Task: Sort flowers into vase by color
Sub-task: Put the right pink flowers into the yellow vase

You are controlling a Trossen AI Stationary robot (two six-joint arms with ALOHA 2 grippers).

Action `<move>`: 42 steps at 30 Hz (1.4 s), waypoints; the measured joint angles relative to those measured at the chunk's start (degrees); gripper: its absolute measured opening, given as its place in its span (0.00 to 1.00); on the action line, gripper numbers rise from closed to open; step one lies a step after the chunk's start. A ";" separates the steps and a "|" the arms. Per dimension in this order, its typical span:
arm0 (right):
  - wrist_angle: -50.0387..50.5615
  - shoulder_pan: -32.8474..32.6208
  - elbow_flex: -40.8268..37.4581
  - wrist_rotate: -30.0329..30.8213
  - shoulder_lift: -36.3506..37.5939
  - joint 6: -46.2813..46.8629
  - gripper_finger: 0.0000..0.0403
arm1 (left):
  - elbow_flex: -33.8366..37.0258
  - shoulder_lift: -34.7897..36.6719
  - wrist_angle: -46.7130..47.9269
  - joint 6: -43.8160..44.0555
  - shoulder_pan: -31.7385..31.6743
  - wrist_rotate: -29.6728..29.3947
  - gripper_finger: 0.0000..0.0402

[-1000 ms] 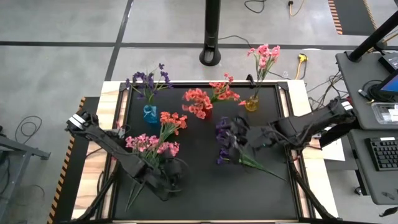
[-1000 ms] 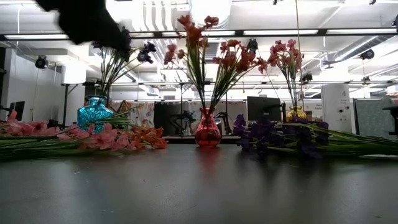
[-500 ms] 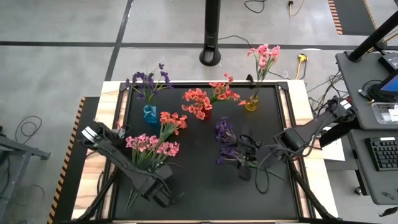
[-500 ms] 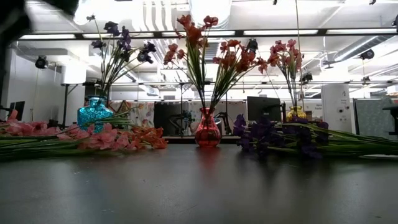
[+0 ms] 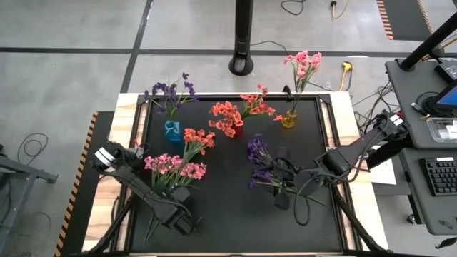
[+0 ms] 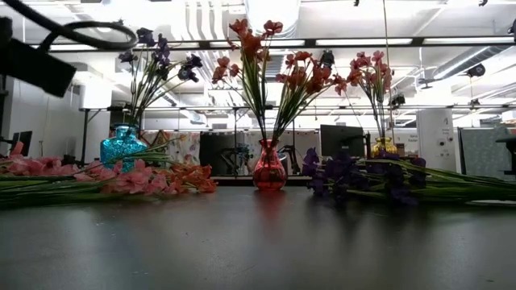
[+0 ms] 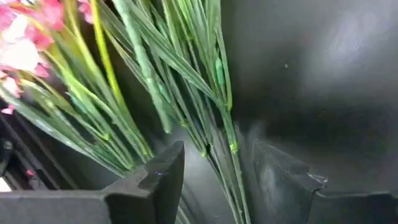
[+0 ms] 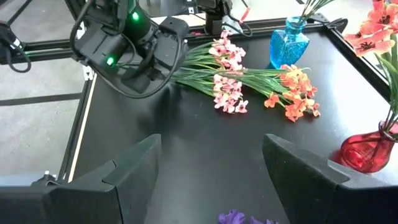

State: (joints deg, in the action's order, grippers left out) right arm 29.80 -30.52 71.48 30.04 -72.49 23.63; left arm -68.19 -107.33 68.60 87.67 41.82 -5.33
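Loose pink and coral-red flowers point(image 5: 175, 168) lie flat on the black mat at the left, their green stems point(image 7: 227, 134) running toward the near edge. My left gripper point(image 5: 184, 220) points steeply down over those stem ends. It is open, with a finger on either side of a few stems point(image 7: 217, 149), and I see no touch. Purple flowers point(image 5: 260, 165) lie on the mat right of the middle. My right gripper point(image 5: 283, 194) hovers high beside them, open point(image 8: 211, 143), with nothing between its fingers.
At the back stand three vases: a blue vase point(image 5: 172, 130) with purple flowers, a red vase point(image 5: 233, 130) with coral-red flowers, and a yellow vase point(image 5: 288, 120) with pink flowers. Bare mat point(image 5: 228, 214) lies between the two arms at the near side.
My left gripper has tipped over to point down and has sunk toward the stem ends of the pink and coral-red flowers, shifting a little toward the table's left. My right gripper has swung from over the purple blossoms toward the near edge. The flowers have kept still.
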 joint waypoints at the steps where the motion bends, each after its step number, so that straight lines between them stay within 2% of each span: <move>1: -0.04 0.00 0.00 0.00 0.00 -0.02 0.68 | 0.51 0.00 -0.97 0.03 0.02 0.07 0.42; 10: -0.02 0.00 0.00 0.00 -0.02 -0.19 0.68 | 3.76 0.28 -7.19 0.32 0.02 0.71 0.33; 20: -0.04 0.00 -0.02 0.00 -0.02 -0.19 0.68 | 2.57 0.20 -6.40 -1.54 0.00 1.81 0.02; 27: -0.02 0.00 -0.18 0.02 -0.02 -0.19 0.68 | -3.31 0.70 2.77 -4.37 0.35 1.69 0.00; 32: 0.04 0.00 -1.04 0.00 -0.04 -0.15 0.68 | -9.95 1.97 8.38 -7.68 1.38 -1.28 0.00; 39: -0.02 0.00 -2.52 0.00 -0.04 0.46 0.68 | -18.08 4.86 8.85 -12.25 4.36 -5.17 0.00; 42: -0.05 0.00 -3.31 0.00 -0.04 0.60 0.68 | -21.75 5.79 8.81 -13.74 6.56 -10.31 0.00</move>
State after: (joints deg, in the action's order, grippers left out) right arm 29.75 -30.52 68.18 30.04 -72.53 24.23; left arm -89.93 -101.54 77.41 73.93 48.38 -15.64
